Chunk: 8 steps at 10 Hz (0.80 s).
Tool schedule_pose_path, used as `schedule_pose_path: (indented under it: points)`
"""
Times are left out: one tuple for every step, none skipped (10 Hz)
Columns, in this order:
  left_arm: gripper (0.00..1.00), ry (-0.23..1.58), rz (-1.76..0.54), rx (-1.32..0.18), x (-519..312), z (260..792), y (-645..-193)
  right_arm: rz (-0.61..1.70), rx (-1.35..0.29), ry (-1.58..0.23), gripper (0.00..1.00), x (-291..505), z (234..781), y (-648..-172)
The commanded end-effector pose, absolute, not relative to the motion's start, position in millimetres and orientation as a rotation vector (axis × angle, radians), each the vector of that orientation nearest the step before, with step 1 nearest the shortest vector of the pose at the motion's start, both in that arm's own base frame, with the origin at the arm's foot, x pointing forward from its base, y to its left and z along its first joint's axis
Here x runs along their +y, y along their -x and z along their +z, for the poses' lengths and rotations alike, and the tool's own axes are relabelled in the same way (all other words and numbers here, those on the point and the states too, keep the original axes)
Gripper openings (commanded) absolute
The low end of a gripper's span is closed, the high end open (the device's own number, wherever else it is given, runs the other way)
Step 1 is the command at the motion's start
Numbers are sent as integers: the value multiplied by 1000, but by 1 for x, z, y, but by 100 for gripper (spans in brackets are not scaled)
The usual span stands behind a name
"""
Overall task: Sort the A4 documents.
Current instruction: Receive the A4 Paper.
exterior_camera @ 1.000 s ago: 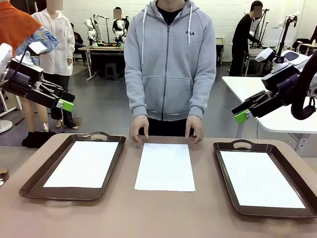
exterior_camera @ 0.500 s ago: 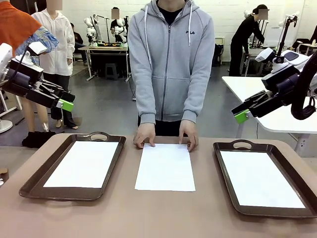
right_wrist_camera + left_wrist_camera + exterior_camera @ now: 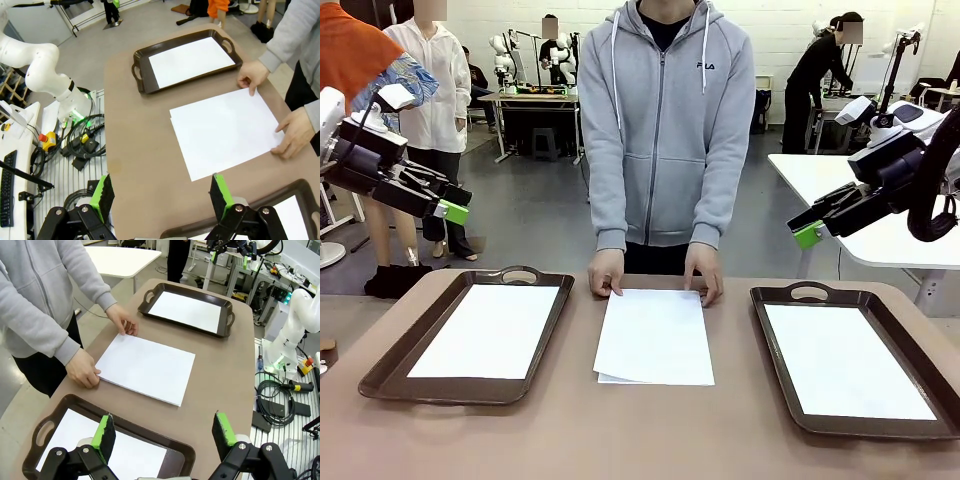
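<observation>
The A4 documents (image 3: 655, 337) lie as a small stack at the middle of the counter (image 3: 620, 435). A lower sheet's corner peeks out at the near edge, and a person's hands (image 3: 606, 271) rest on the stack's far corners. Single sheets lie in the left tray (image 3: 440, 390) and the right tray (image 3: 880, 428) flanking the stack. The left claw (image 3: 455, 212) hovers high, well left of the stack, and the right claw (image 3: 807, 235) high, well right. Both gape wide and hold nothing.
</observation>
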<state>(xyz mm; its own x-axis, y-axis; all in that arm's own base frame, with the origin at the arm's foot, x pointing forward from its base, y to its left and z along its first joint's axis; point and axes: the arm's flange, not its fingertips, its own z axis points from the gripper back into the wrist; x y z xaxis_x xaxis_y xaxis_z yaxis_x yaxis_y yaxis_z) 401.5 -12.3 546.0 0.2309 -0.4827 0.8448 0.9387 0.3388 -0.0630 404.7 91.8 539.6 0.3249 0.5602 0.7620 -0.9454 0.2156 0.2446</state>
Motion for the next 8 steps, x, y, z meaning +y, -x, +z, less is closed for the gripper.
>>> schedule_pose_path:
  points:
    - [100,665,-1090,-843,-12,547,-401,1140,-596,-784,100,92,538,-403]
    - [100,665,-1090,-843,-12,547,-401,1140,-596,-784,100,92,538,-403]
    - [100,665,-1090,-843,-12,547,-401,1140,-596,-784,100,92,538,-403]
    - [100,665,-1090,-843,-12,547,-401,1140,-596,-784,100,92,538,-403]
    - [100,665,-1090,-843,-12,547,-401,1140,-596,-784,100,92,538,-403]
    - [100,665,-1090,-843,-12,547,-401,1140,-596,-784,100,92,538,-403]
    - [100,665,-1090,-843,-12,547,-401,1140,-596,-784,100,92,538,-403]
    - [100,665,-1090,-843,-12,547,-401,1140,-596,-784,100,92,538,-403]
